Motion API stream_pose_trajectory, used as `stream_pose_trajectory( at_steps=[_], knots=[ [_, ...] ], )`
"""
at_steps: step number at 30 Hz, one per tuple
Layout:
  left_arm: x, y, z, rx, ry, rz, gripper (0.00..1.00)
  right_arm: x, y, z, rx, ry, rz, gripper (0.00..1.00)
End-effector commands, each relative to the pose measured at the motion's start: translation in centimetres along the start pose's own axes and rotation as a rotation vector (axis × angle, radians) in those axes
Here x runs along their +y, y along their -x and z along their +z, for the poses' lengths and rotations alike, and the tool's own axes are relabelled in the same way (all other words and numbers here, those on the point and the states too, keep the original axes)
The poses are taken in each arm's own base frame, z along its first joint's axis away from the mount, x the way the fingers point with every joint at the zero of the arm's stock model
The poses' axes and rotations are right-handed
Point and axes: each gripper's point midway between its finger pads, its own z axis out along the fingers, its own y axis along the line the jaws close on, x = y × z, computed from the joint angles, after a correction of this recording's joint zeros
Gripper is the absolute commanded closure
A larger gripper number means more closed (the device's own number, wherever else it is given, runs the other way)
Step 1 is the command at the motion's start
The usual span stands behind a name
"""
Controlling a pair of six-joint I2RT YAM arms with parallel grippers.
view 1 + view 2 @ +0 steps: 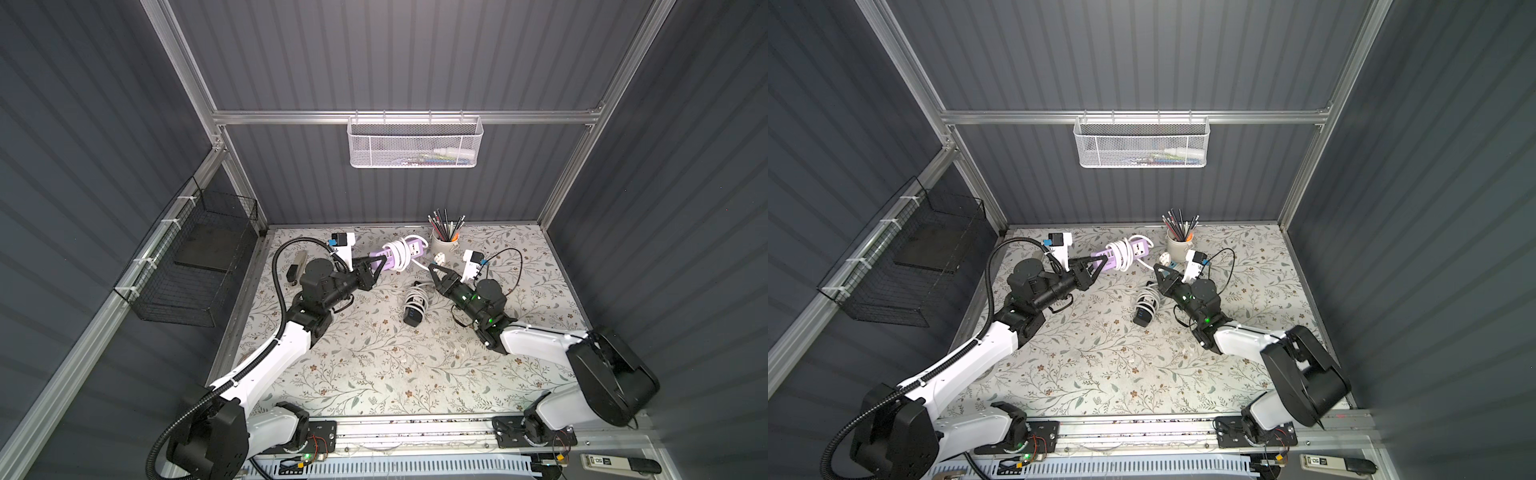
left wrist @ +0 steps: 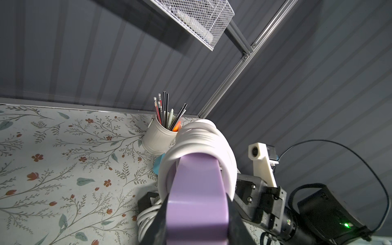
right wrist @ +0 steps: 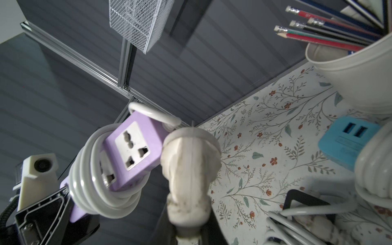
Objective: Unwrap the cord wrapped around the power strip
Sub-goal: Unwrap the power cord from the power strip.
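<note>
A purple power strip (image 1: 409, 248) (image 1: 1139, 249) hangs above the back of the table, with a white cord (image 1: 395, 255) (image 1: 1121, 257) coiled in several turns round its middle. My left gripper (image 1: 379, 264) (image 1: 1100, 263) is shut on the strip's near end; in the left wrist view the purple body (image 2: 197, 186) fills the space between the black fingers (image 2: 234, 214). The cord's white plug (image 1: 439, 259) (image 3: 191, 165) is clamped in my right gripper (image 1: 435, 271) (image 3: 189, 224). A short free run of cord (image 1: 420, 264) joins plug and coils. In the right wrist view the strip's socket face (image 3: 132, 146) shows.
A black power strip (image 1: 415, 307) wrapped in white cord lies mid-table. A white cup of pencils (image 1: 443, 244) stands at the back, close to my right gripper. A blue power strip (image 3: 347, 140) lies beside it. A white mesh basket (image 1: 415, 143) hangs on the rear rail, a black wire basket (image 1: 195, 266) on the left wall.
</note>
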Motion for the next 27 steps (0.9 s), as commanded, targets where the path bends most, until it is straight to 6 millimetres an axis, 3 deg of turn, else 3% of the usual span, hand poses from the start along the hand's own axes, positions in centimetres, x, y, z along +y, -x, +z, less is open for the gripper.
stream_pose_trajectory(
  at_steps=[1,3,7,12,16,21,27],
  knots=[
    [-0.7,7.2,-2.3,-0.262,0.032,0.055,1.00,-0.9,2.4,1.5,-0.062,0.040,0.123,1.00],
    [-0.9,6.6,-2.4,-0.239,0.015,0.036,1.00,-1.9,2.8,2.7,-0.051,0.045,0.148,1.00],
    [-0.7,5.2,-2.7,-0.206,0.009,-0.005,1.00,-1.7,4.7,4.8,-0.041,0.082,0.134,1.00],
    [0.6,3.5,-2.8,-0.168,0.047,-0.026,1.00,2.0,8.3,5.6,-0.042,0.167,0.059,1.00],
    [1.5,2.5,-2.3,-0.148,0.064,-0.041,1.00,5.8,10.8,4.6,-0.022,0.246,0.002,1.00],
    [2.7,1.8,-1.2,-0.138,0.078,-0.052,1.00,8.7,12.3,2.0,0.001,0.303,-0.029,1.00],
    [3.2,3.3,-0.7,-0.171,0.127,0.009,1.00,8.3,11.1,-2.1,0.049,0.221,-0.032,1.00]
  ],
)
